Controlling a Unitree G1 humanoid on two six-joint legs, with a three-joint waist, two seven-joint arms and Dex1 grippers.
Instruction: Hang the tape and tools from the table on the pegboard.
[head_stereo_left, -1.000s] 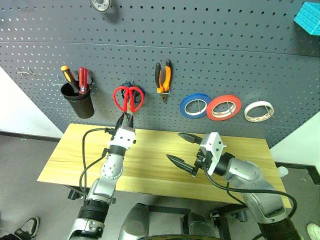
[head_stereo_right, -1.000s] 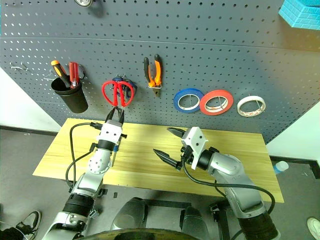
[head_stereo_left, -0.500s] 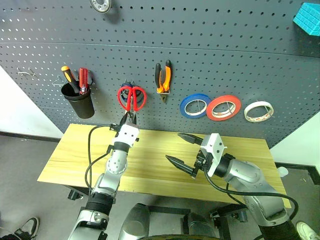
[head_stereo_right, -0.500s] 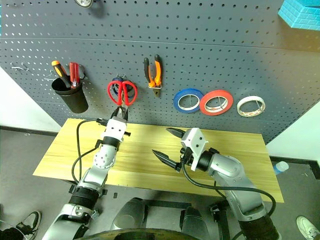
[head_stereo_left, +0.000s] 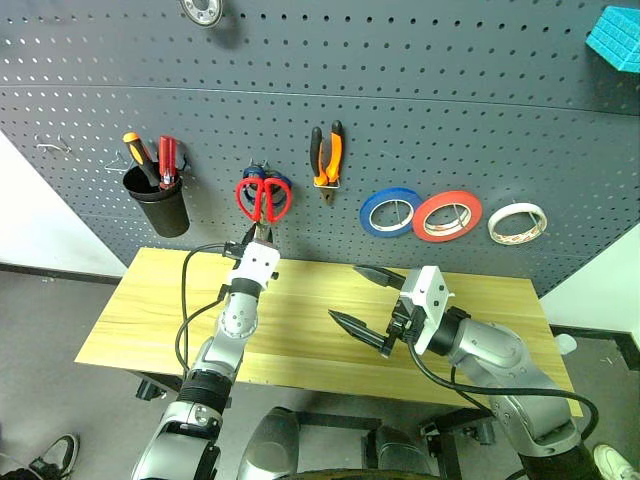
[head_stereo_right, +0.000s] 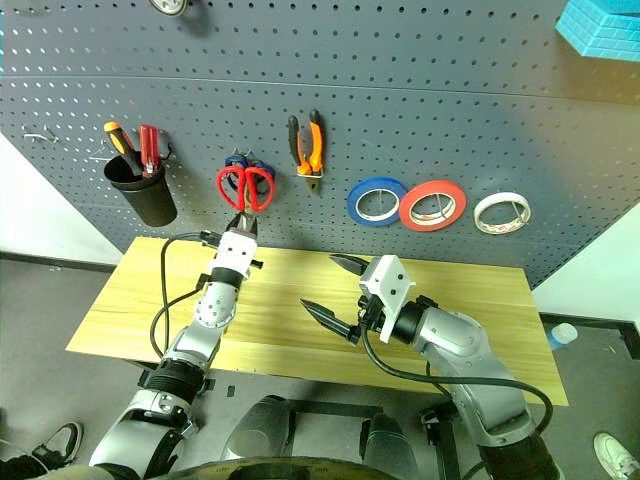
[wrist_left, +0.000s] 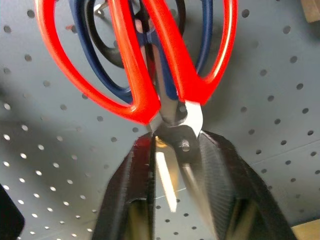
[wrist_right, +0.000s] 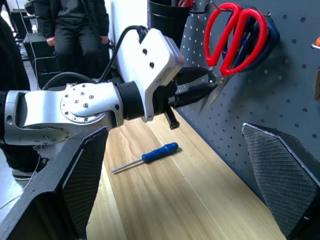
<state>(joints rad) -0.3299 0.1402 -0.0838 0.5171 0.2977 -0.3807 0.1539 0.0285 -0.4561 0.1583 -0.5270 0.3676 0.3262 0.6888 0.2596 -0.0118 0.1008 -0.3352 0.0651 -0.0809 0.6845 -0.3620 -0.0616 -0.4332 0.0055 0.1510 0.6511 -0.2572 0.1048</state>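
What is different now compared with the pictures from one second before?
The left gripper has carried the red-handled scissors to the right along the pegboard and hung them on the hook in front of the blue-handled scissors; its fingers are starting to open around the blades. The right gripper stays open over the table. The blue-handled screwdriver lies there unmoved.

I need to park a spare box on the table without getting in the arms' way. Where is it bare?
The table is bare at its left end, below the black cup, and at its right end, under the cream tape. The middle is crowded: the left hand is at the red scissors, the blue screwdriver lies beneath that arm, and the right hand hovers open.
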